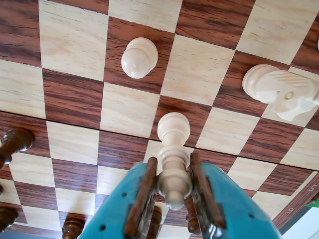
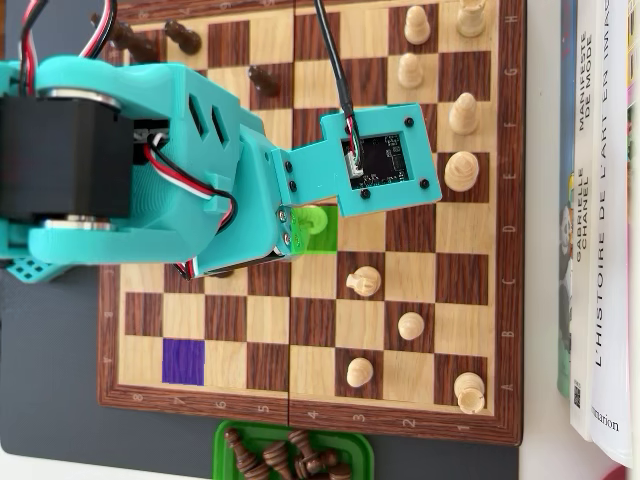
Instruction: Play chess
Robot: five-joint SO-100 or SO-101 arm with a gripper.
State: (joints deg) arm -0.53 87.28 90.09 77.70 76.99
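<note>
Cream wood piece (image 1: pixel 173 159) clamped between the claw (image 1: pixel 174 199) jaws, base over a dark square of the board (image 1: pixel 75 45). Mid-move, I judge: piece carried. Overhead, the claw sits over the green square (image 2: pixel 322 240). You next lower straight, then release.

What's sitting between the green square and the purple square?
Nothing. In the overhead view, the squares between the green square and the purple square hold no pieces; the arm hides those nearest the green.
</note>
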